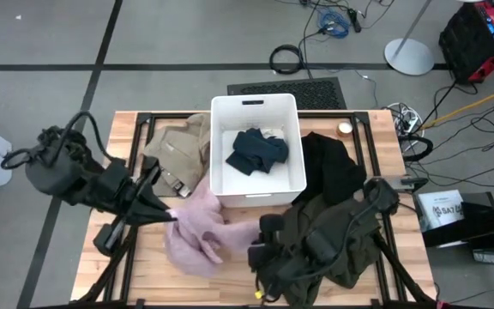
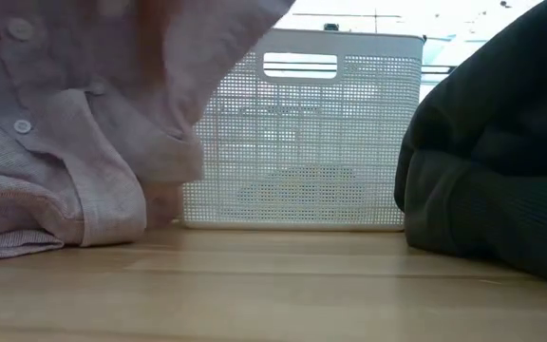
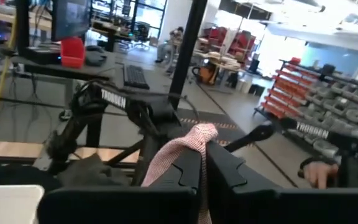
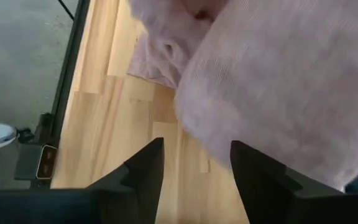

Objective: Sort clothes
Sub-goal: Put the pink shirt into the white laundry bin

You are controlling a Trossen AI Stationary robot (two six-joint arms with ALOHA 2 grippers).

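A white rectangular plastic bin (image 1: 215,150) with perforated walls stands at the far middle of the light wooden slatted counter (image 1: 141,268). Beyond the counter, a black ribbed floor mat (image 1: 286,88) lies on the grey floor, near 1 coiled black cable (image 1: 286,58) and 1 round white stand base (image 1: 409,57).

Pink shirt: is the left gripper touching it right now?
Touching. The left wrist view shows the pink shirt pinched between the shut left gripper.
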